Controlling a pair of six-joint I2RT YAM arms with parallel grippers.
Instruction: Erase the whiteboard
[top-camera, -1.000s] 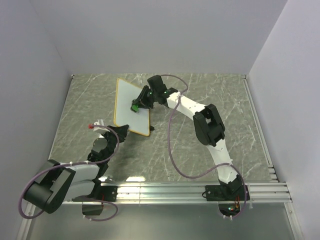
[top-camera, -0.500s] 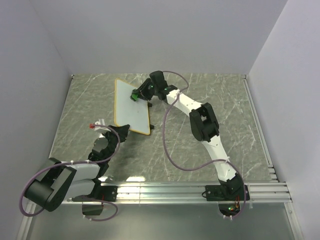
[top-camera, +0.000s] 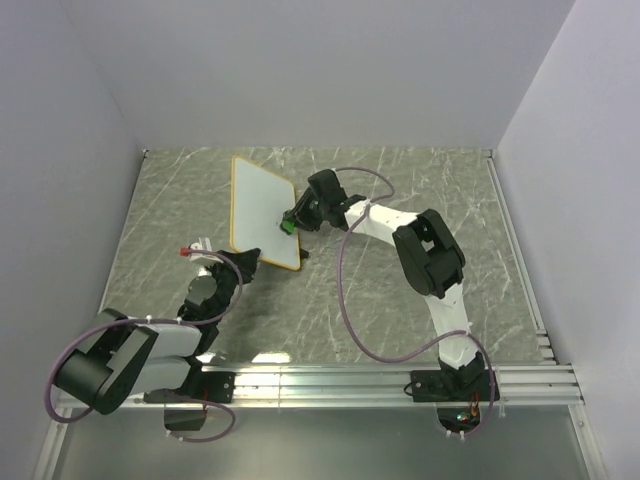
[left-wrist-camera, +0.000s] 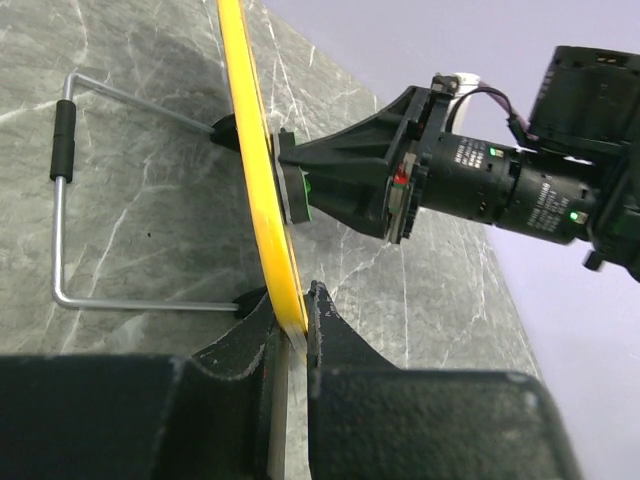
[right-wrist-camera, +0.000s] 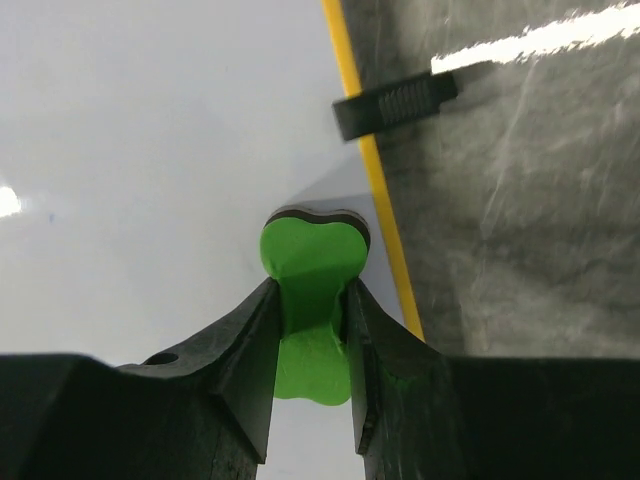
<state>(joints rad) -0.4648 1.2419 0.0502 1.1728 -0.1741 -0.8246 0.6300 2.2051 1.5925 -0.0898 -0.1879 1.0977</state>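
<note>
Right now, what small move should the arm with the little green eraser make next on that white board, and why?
Probably slide the small green eraser across the white rectangular orange-rimmed board, away from its rim. The right gripper pinches it against the face beside that rim, so most of the face lies the other way; the left gripper clamps the board's lower edge.

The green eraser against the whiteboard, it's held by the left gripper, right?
No. The right gripper holds the green eraser against the whiteboard; the right wrist view shows it. The left gripper only clamps the board's edge.
</note>
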